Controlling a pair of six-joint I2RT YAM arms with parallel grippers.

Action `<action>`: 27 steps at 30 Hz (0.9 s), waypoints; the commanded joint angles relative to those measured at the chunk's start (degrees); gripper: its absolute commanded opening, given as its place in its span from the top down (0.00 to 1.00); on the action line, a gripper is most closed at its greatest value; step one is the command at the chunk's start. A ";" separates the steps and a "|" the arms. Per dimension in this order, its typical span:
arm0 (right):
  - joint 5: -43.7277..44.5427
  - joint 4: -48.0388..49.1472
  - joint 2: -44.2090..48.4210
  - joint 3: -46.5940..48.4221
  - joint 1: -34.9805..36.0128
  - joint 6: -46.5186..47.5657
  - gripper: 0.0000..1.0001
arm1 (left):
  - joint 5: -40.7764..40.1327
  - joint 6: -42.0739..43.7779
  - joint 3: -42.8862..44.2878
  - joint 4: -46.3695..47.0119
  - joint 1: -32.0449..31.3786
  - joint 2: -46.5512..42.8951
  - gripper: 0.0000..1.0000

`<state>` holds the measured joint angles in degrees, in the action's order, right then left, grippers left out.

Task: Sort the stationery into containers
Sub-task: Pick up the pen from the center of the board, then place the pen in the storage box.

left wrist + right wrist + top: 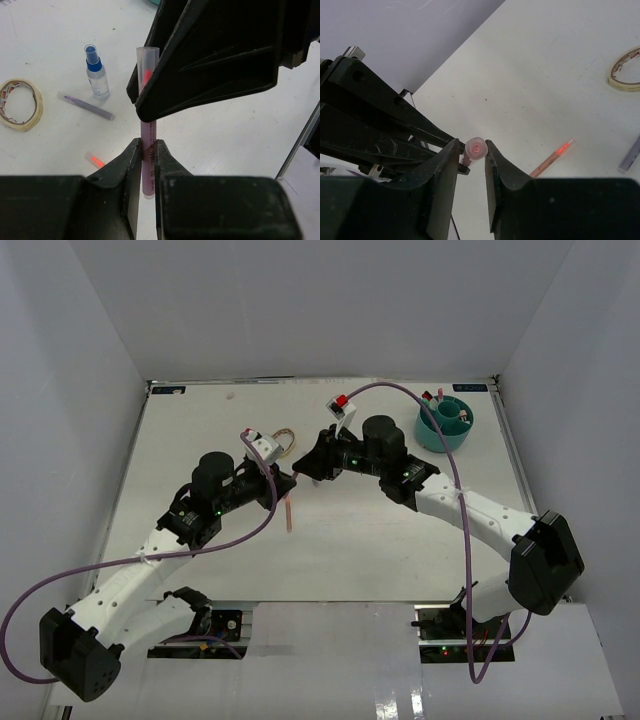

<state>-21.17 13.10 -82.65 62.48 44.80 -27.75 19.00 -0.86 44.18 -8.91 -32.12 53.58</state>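
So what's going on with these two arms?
Above the middle of the table, the left gripper is clamped on a pink pen. The right gripper brackets the pen's top end; how tightly, I can't tell. The teal organiser sits at the far right. A small bottle, tape roll and purple pen lie loose.

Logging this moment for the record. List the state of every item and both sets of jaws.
Pink pen: held, clear cap on.
Left gripper: jaws shut on the pink pen.
Right gripper: jaws around the pen's cap end; contact unclear.
Bottle: upright, capped.
Purple pen: lying flat.
Orange pen: lying flat.
Tape: lying flat.
Organiser: upright, items inside.
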 commanded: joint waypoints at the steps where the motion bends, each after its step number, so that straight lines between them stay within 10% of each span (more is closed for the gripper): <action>1: -0.19 2.63 0.21 2.39 0.47 -0.11 0.68 | -0.81 0.51 -0.59 0.91 -0.22 -1.29 0.80; 7: 0.77 2.63 0.91 1.94 0.47 0.41 0.88 | -1.69 0.34 -0.68 0.91 -0.22 -0.67 0.72; 16: 14.89 -3.78 7.06 0.63 -1.28 9.53 0.92 | -9.85 -2.38 -0.06 -0.50 -0.22 1.26 0.02; 27: 42.60 -7.48 11.30 -1.13 -19.56 23.08 0.92 | -25.42 -11.70 4.50 -8.92 7.15 9.87 0.02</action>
<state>11.38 5.89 -70.59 61.93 29.15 -10.13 -1.74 -8.56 45.47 -13.87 -27.92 62.11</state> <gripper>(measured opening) 0.214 0.979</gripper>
